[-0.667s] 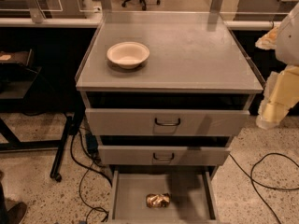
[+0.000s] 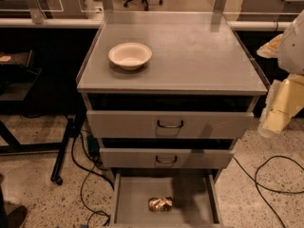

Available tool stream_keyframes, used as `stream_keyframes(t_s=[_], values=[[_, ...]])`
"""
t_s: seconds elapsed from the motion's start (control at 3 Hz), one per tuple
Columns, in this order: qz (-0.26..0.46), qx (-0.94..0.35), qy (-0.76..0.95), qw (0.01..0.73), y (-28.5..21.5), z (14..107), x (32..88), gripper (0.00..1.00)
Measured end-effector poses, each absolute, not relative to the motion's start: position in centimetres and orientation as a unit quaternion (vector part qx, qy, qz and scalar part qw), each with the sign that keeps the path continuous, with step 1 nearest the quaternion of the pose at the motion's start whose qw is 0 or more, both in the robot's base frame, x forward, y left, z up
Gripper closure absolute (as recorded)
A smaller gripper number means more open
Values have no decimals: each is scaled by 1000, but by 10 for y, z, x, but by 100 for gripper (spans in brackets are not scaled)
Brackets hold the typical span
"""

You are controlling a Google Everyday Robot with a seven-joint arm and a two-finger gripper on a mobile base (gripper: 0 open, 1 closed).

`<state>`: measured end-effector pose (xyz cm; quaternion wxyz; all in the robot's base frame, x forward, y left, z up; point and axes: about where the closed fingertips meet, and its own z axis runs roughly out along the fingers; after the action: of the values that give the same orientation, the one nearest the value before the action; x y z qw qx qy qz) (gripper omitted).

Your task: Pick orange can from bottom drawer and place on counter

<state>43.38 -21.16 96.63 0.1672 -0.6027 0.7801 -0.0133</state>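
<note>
The orange can (image 2: 160, 204) is a small shiny, dented golden can lying on its side near the middle of the open bottom drawer (image 2: 128, 205), a plain grey tray pulled out at floor level. The counter (image 2: 199, 56) is the flat grey top of the metal cabinet. My gripper (image 2: 278, 110) is a cream-coloured piece hanging at the right edge of the view, beside the cabinet's right side at the height of the top drawer. It is well above and to the right of the can and holds nothing that I can see.
A cream round bowl (image 2: 130, 55) sits on the counter's left part. Two handled grey drawers (image 2: 170, 124) (image 2: 166, 159) stand slightly open above the bottom drawer. Black cables (image 2: 266, 179) lie on the speckled floor on both sides. A dark table frame (image 2: 28, 146) stands at the left.
</note>
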Motion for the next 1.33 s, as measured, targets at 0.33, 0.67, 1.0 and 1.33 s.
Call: stream_keyframes(t_s=[0.33,0.67,1.0,1.33], values=[[3,-614,770,173,-197,932,423,0],[41,-618,774,132,-187,846,406,0],[41,-618,774,132,-187,845,406,0],[34,-625,769,130,-181,817,402,0]])
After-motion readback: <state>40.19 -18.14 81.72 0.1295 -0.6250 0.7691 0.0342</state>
